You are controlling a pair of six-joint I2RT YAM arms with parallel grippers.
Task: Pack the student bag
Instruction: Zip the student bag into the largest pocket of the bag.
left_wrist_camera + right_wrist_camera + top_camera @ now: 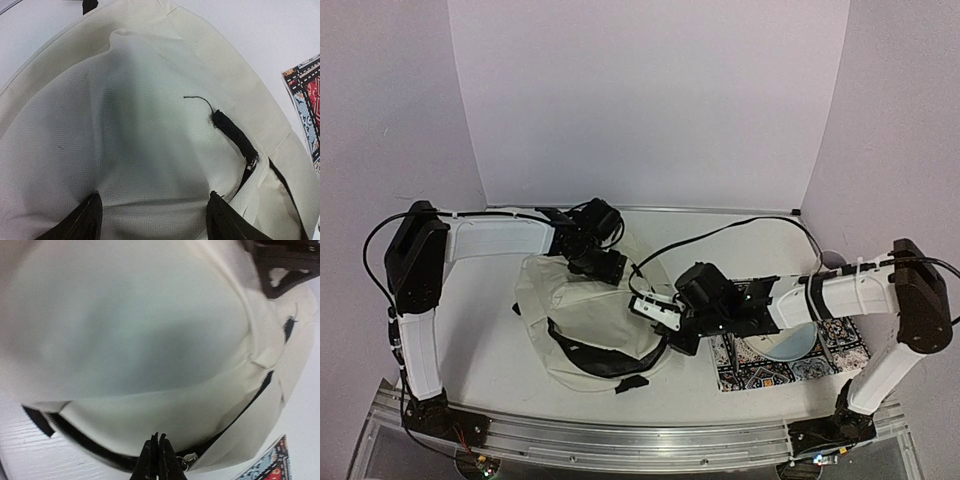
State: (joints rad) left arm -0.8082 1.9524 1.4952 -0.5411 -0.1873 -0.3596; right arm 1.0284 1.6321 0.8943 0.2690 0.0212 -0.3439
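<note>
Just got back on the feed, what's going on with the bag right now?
Both arms are working on the bag, which lies on the table with its zipper mouth gaping. The left end effector is open, spread wide against the fabric at the far side. The right end effector is shut at the zipper edge, right beside the pull. Whether it is pinching fabric isn't clear.

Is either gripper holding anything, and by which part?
Nothing clearly. The right gripper is shut at the zipper edge of the cream fabric backpack, beside the metal pull; any pinch is hidden. The left gripper stands open over it.
</note>
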